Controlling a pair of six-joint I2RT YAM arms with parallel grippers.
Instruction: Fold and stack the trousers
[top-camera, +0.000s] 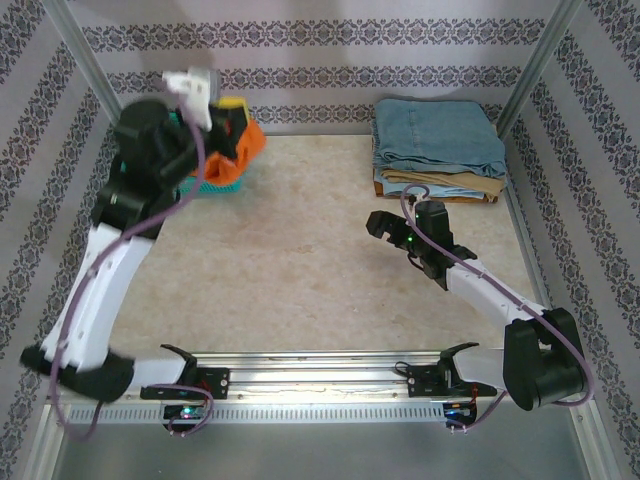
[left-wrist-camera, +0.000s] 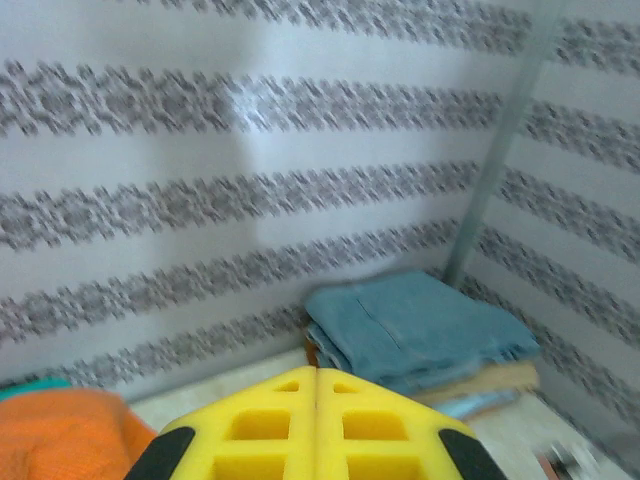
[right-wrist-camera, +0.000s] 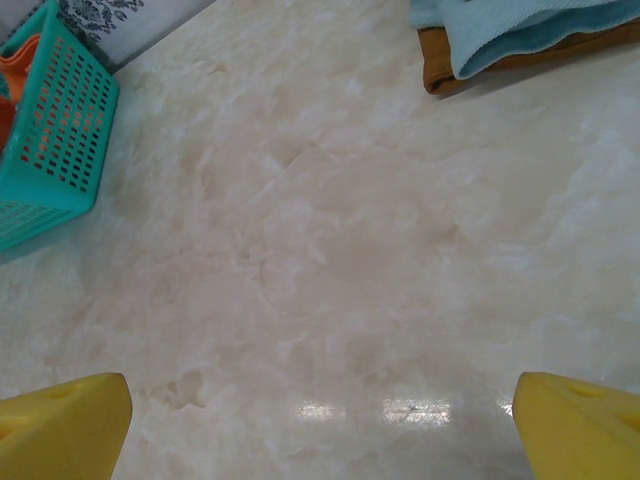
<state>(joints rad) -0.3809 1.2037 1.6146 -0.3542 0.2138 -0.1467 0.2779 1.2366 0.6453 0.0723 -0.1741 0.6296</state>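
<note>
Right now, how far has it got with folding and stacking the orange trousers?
Done: a light blue denim pair lies folded on a tan pair, far right. In hand: nothing; the left gripper is shut, empty, near the teal basket, the right gripper open over the table. Left: the orange trousers, bunched in that basket, must come out, be folded and stacked.

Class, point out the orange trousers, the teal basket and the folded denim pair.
orange trousers (top-camera: 250, 140), top external view, bunched cloth.
teal basket (right-wrist-camera: 60, 150), right wrist view, perforated side wall.
denim pair (top-camera: 440, 135), top external view, upper fold.
</note>
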